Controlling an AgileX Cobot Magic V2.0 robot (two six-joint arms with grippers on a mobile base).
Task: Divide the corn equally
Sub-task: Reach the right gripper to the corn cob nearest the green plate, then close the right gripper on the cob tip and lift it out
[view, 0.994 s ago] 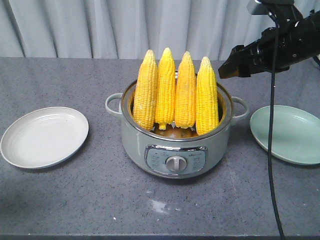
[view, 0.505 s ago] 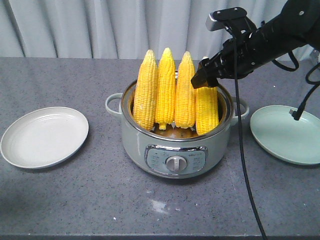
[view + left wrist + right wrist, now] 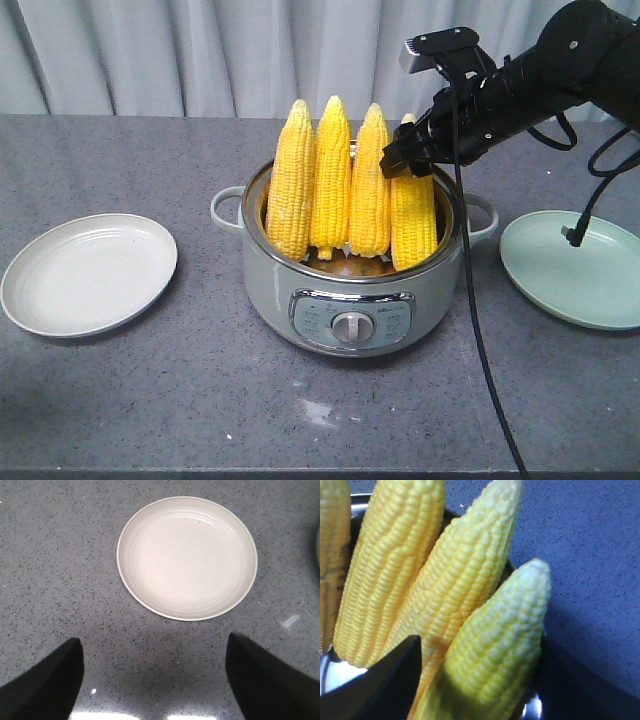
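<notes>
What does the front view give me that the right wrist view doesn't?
Only the front view shows the whole pot, all four cobs standing in it, and the empty cream plate and green plate at either side. Only the wrist view shows fingers flanking the nearest cob close up; whether they grip is unclear. Both show the right gripper at that rightmost cob.

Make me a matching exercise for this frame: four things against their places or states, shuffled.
1 cream plate
2 green plate
3 corn
4 right hand

A standing upright in the pot
B bare, left of the pot
C straddling the rightmost cob's tip
D bare, right of the pot

Pairs: 1-B; 2-D; 3-A; 4-C
</notes>
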